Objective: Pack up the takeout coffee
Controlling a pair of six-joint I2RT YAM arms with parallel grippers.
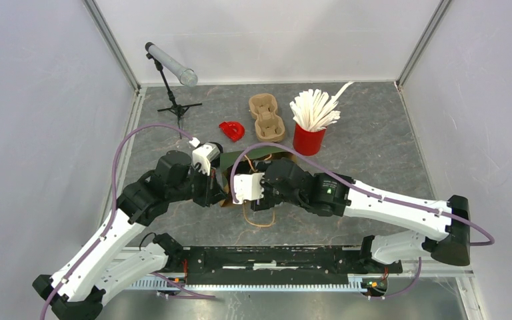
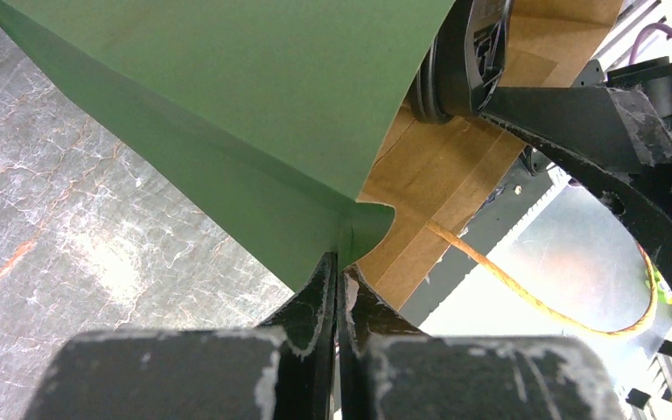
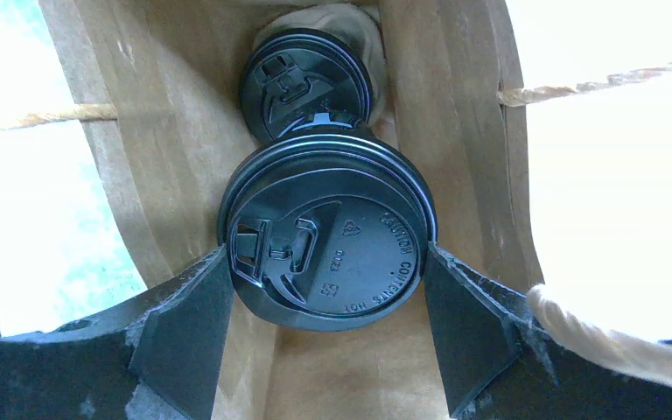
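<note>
Green bag (image 2: pixel 227 105) edge was pinched by left gripper (image 2: pixel 339 273), prob. to hold mouth open; right gripper (image 3: pixel 328 289) clasped lidded cup (image 3: pixel 332 254) inside.

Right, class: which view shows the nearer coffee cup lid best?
Right wrist: the lid is mid-frame, between the right jaws, inside the bag. Top view hides it under the arms; left wrist gives no clear sight.

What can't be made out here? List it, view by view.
Top view: bag contents, covered by the left arm and right arm.
Right wrist: cup bodies, hidden under the near lid and far lid; surroundings outside the bag, washed out by glare.
Left wrist: the cups, behind the bag's green wall.
</note>
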